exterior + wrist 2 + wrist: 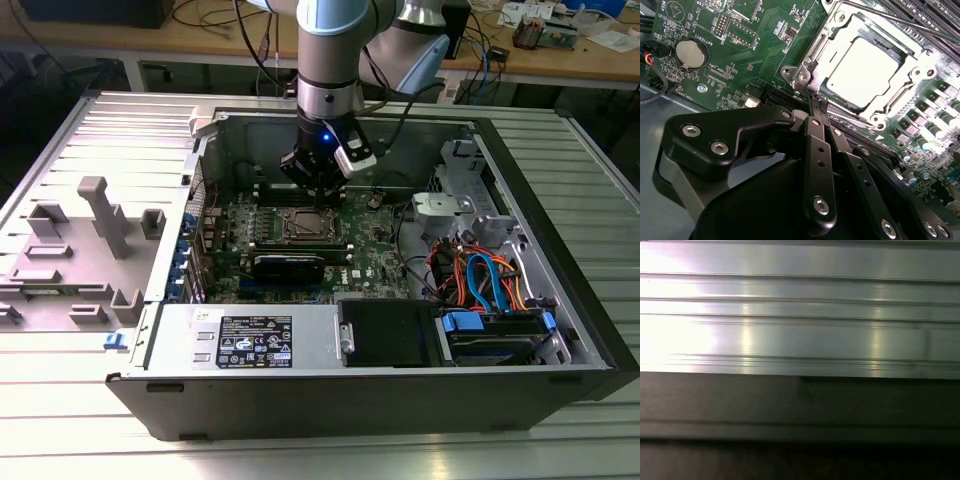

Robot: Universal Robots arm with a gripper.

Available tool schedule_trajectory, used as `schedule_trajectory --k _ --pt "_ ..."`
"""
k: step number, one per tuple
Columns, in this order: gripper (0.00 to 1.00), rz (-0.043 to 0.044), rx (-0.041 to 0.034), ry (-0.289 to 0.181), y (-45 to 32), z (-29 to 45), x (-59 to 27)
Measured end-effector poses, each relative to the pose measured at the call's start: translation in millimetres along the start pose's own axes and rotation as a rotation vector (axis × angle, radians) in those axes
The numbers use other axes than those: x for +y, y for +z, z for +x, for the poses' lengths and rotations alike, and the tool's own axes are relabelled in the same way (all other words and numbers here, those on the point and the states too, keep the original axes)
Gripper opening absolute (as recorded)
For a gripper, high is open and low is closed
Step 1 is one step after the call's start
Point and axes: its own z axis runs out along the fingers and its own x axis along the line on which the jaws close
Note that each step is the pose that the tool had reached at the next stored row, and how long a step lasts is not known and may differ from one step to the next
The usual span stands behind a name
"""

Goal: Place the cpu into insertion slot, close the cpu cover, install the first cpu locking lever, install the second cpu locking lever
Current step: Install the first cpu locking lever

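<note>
I am working inside the open computer case [560,330], which is lying on the ribbed metal table [60,420]. Taking the green motherboard [390,250] as my landmark: the silver-grey power supply [270,340] is sitting along the board's edge nearest the exterior camera, and a bundle of orange and blue cables [480,275] is lying off the board toward the exterior view's right. A grey fixture block [100,215] is standing on the table outside the case, well apart from the board toward the exterior view's left.

My gripper [318,192] is hanging over the board just beyond the socket, at its far side in the exterior view. In the second wrist view my gripper [816,102] is showing its black fingers [817,150] drawn together with nothing between them, the tips reaching down just beside one corner of the socket frame.

The insertion slot [845,102] is sitting near the middle of the board. The cpu [864,71] is lying flat inside it, silver top up. The cpu cover [835,37] is lying down around the chip, its cut-out framing the metal top. A thin locking lever [900,22] is running along one side of the frame. A round coin battery [690,53] is sitting on the board, apart from the socket.
</note>
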Motion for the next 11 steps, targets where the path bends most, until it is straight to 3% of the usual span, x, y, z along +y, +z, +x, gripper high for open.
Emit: schedule_trajectory --k 11 --pt "0.11 0.0002 0.0002 0.000 2.7 -0.4 0.0"
